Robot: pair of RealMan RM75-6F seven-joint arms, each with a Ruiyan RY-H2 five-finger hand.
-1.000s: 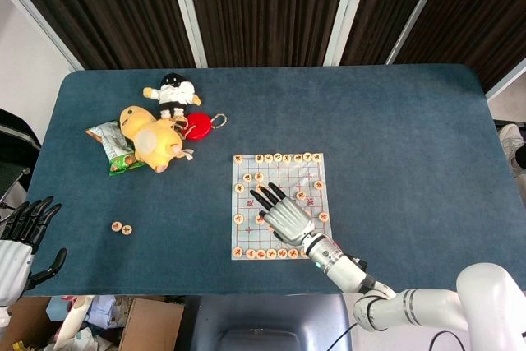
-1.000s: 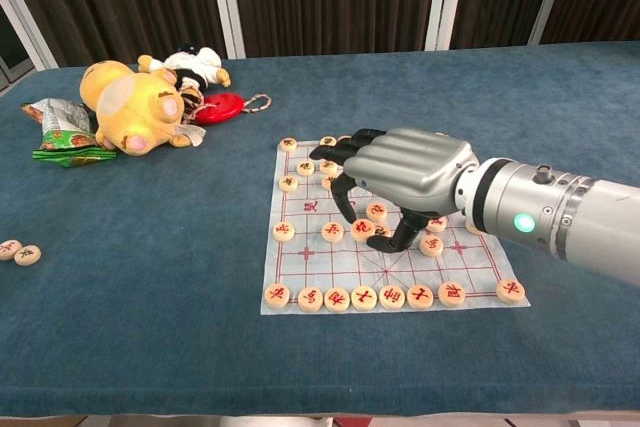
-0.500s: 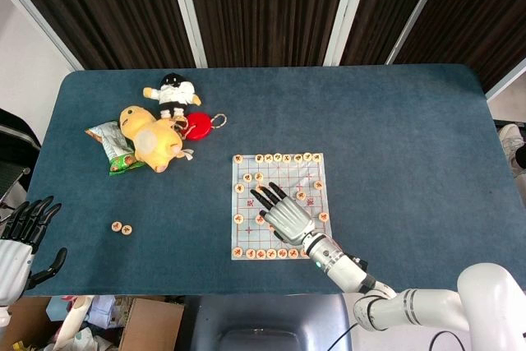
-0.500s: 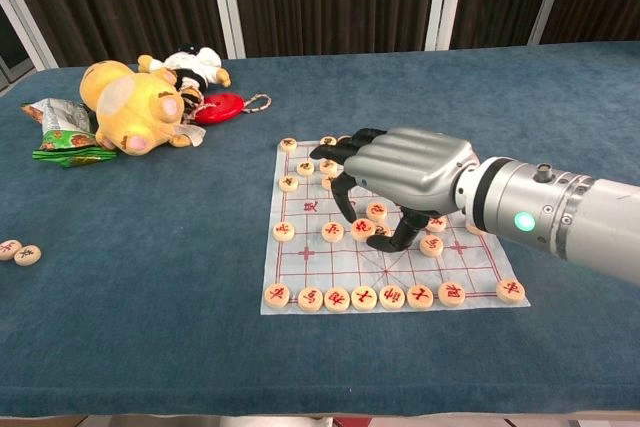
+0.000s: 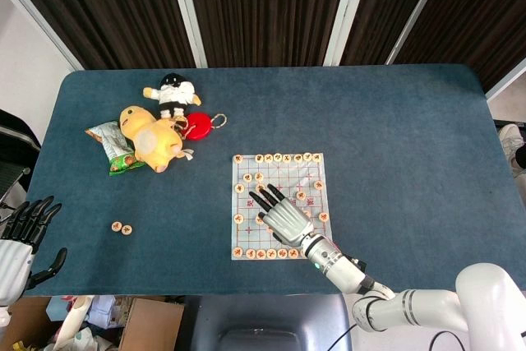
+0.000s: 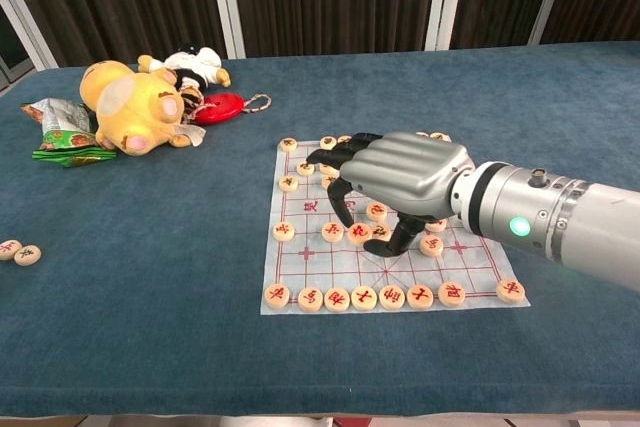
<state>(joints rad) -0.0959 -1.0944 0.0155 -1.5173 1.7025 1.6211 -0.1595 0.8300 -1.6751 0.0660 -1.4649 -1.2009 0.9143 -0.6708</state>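
A paper chess board (image 5: 283, 173) lies on the blue table (image 5: 394, 137), with round wooden pieces (image 6: 337, 298) along its edges and scattered over its middle. My right hand (image 5: 282, 213) hovers palm down over the middle of the board (image 6: 306, 253), fingers spread and curved. In the chest view this hand (image 6: 395, 175) has its thumb tip down beside a piece (image 6: 360, 233), and the piece is gripped between thumb and finger. My left hand (image 5: 18, 244) hangs off the table's near left corner, fingers apart and empty.
Two loose pieces (image 5: 122, 227) lie near the table's front left. A yellow plush (image 5: 152, 141), a black-and-white doll (image 5: 171, 92), a red round pouch (image 5: 197, 125) and a green snack packet (image 5: 111, 150) cluster at the back left.
My right hand has drifted slightly left over the board, its thumb now lower beside a centre piece. The left hand has not moved.
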